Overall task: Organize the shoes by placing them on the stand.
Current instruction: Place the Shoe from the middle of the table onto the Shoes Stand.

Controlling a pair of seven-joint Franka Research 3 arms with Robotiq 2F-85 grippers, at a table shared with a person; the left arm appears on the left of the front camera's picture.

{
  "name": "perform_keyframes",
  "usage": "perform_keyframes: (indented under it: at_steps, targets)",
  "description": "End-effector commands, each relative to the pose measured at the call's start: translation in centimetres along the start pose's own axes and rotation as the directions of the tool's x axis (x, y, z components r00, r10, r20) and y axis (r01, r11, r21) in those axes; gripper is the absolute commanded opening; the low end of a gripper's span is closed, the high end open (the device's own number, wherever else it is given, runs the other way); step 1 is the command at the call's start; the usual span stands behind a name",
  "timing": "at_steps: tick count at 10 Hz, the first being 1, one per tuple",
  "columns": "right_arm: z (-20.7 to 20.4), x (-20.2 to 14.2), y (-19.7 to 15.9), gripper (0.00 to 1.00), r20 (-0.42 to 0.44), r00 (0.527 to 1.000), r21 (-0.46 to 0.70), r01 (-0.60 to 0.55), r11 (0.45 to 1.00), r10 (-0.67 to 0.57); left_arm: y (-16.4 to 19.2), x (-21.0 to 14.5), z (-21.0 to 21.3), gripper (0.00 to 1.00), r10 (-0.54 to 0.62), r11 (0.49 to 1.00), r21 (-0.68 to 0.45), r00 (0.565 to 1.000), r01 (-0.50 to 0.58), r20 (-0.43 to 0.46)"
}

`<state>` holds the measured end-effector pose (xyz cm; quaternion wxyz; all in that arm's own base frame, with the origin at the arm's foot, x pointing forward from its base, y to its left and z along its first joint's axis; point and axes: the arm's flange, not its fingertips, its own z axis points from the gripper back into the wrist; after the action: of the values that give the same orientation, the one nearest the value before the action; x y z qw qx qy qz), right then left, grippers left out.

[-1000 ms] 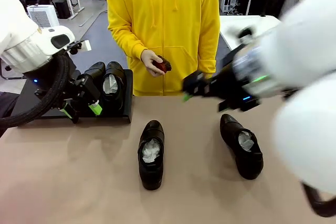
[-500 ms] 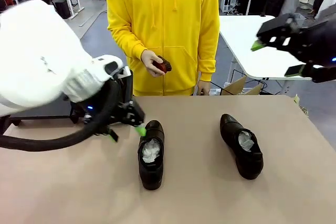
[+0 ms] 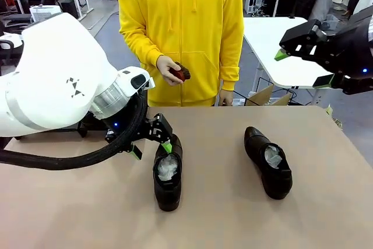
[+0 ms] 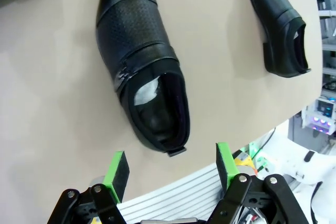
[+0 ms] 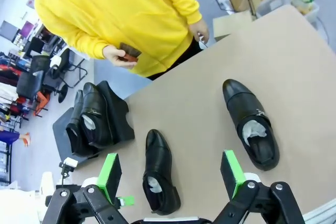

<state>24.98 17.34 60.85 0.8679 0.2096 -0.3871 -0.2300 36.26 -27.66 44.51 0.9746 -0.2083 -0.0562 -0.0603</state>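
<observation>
In the front view the left arm (image 3: 58,86) blocks the table's (image 3: 233,214) far left, and the left gripper (image 3: 151,148) covers the left shoe's (image 3: 168,173) toe. The hand (image 3: 168,67) wraps most of the brush (image 3: 183,73). In the left wrist view the top edge cuts off the right shoe's (image 4: 281,24) toe. On the stand (image 5: 119,116), the inner shoe (image 5: 97,114) half hides the outer shoe (image 5: 75,127).

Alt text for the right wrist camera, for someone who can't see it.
Two black shoes lie apart on the tan table; two more sit together on the black stand. The open right gripper hangs above, facing a person in yellow holding a small brush.
</observation>
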Motion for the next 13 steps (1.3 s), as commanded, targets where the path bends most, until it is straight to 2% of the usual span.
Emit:
perform_keyframes:
  at_steps: [1, 4, 7, 9, 12, 13]
  targets:
    - [0.1, 0.4, 0.0, 1.00, -0.019, 1.000, 0.030, -0.009, 1.000, 0.009, -3.9, 0.1, -3.4, 0.86, -0.006, 0.998, 0.066, 1.000, 0.005, 0.015]
    - [0.1, 0.4, 0.0, 1.00, -0.019, 1.000, 0.030, -0.009, 1.000, 0.009, -7.1, 0.1, -7.1, 0.86, -0.062, 0.985, 0.159, 0.998, 0.067, -0.031]
    - [0.1, 0.4, 0.0, 1.00, -0.019, 1.000, 0.030, -0.009, 1.000, 0.009, -7.6, 0.8, -9.8, 0.86, -0.126, 0.953, 0.277, 0.992, 0.121, -0.001]
    - [0.1, 0.4, 0.0, 1.00, -0.019, 1.000, 0.030, -0.009, 1.000, 0.009, -7.6, 1.3, -10.6, 0.86, -0.113, 0.965, 0.234, 0.993, 0.120, -0.043]
    - [0.1, 0.4, 0.0, 1.00, -0.019, 1.000, 0.030, -0.009, 1.000, 0.009, -7.7, 1.8, -11.3, 0.86, -0.087, 0.968, 0.235, 0.996, 0.085, -0.002]
    - [0.1, 0.4, 0.0, 1.00, -0.019, 1.000, 0.030, -0.009, 1.000, 0.009, -7.6, 2.2, -11.7, 0.86, -0.032, 0.970, 0.243, 0.999, 0.029, 0.009]
